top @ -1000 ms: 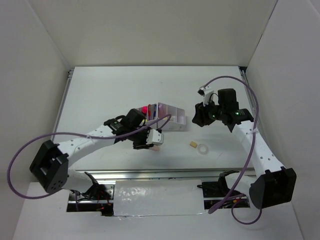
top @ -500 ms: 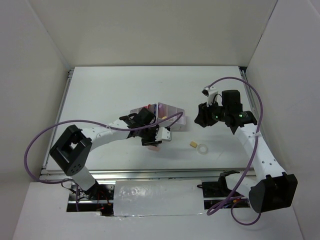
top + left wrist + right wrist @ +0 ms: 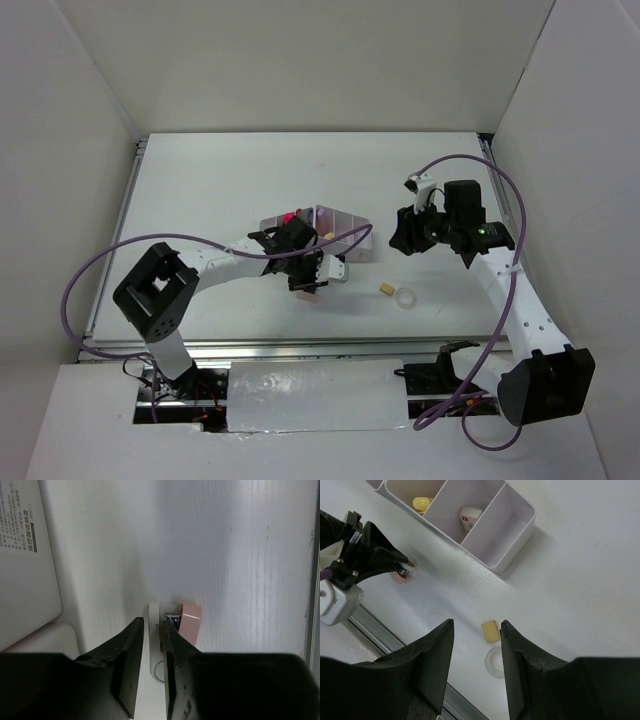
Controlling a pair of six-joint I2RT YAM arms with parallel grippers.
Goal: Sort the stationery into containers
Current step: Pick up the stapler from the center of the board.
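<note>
My left gripper (image 3: pixel 311 284) is down on the table just in front of the white containers (image 3: pixel 345 225). In the left wrist view its jaws (image 3: pixel 151 623) stand narrowly apart around a cream stick (image 3: pixel 154 615). The stick lies against the right finger, and a thin gap shows at the left finger. A pink eraser (image 3: pixel 191 623) stands just outside the right finger. My right gripper (image 3: pixel 405 238) hovers open and holds nothing. Below it lie a tan eraser (image 3: pixel 490 631) and a clear tape ring (image 3: pixel 495 661).
The containers' compartments (image 3: pixel 515 532) hold a yellow-tipped item (image 3: pixel 422 502) and a white item with a red label (image 3: pixel 470 516). A metal rail (image 3: pixel 375 630) runs along the table's near edge. The containers' printed side (image 3: pixel 25 555) sits close to the left of the left jaws.
The left gripper has come down over the cream stick and pink eraser, and its jaws have narrowed. The left elbow swung inward. The right arm shifted slightly right, then stayed still.
</note>
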